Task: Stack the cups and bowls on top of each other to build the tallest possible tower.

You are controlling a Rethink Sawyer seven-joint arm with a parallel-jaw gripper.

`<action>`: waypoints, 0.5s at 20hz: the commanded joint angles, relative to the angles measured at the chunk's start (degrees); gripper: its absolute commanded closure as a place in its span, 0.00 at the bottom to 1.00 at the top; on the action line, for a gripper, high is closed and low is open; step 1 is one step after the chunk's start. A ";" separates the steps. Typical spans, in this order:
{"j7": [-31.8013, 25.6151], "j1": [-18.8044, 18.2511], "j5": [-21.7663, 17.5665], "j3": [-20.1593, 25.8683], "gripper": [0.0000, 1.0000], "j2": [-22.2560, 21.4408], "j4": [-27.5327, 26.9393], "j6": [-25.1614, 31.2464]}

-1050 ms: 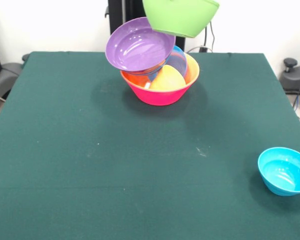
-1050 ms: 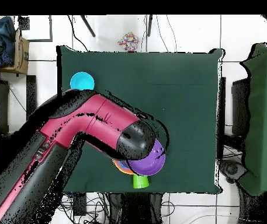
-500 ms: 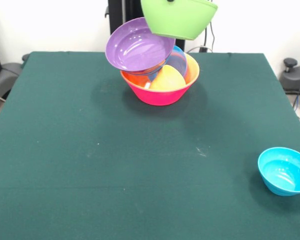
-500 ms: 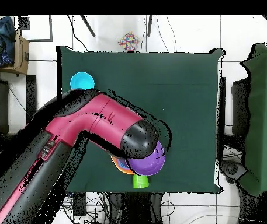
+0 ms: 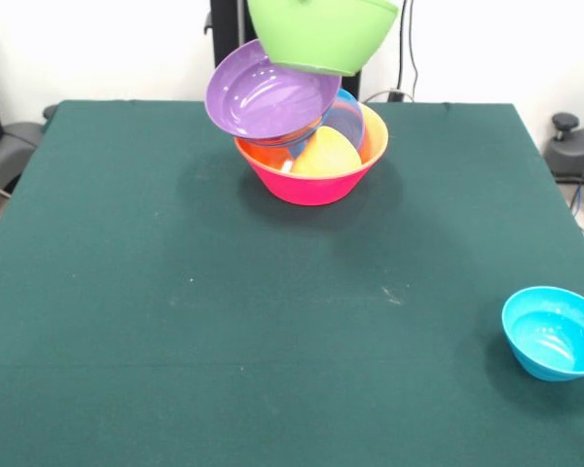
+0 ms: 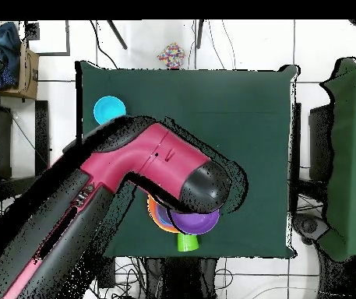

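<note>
The tower stands at the table's far middle. Its base is a big pink bowl (image 5: 311,185) with an orange bowl (image 5: 375,131) nested in it. A yellow-orange cup (image 5: 326,154) and a clear blue bowl (image 5: 347,115) lie inside, and a wide purple bowl (image 5: 271,88) (image 6: 195,222) leans on top, tilted left. A green bowl (image 5: 321,34) hangs in the air just above the tower's right side, cut by the top edge. My gripper holds it from above; its fingers are hidden, out of the front view and under the arm (image 6: 134,179) in the overhead view.
A small blue bowl (image 5: 555,333) (image 6: 109,109) sits alone near the front right corner of the green table (image 5: 175,321) in the front view. The arm's black head covers part of the tower from overhead.
The green bowl has shifted left over the tower. In the overhead view the arm has swung further across the table. The tower has not moved.
</note>
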 commanded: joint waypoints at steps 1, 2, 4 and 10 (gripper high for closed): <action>-16.70 -1.68 -0.83 12.11 1.00 0.30 2.25 1.82; -16.82 -1.80 -0.92 12.09 1.00 0.21 2.16 1.59; -17.15 -2.04 -0.96 12.07 1.00 0.24 2.09 1.57; -18.80 -2.30 1.09 12.78 1.00 1.40 2.68 5.26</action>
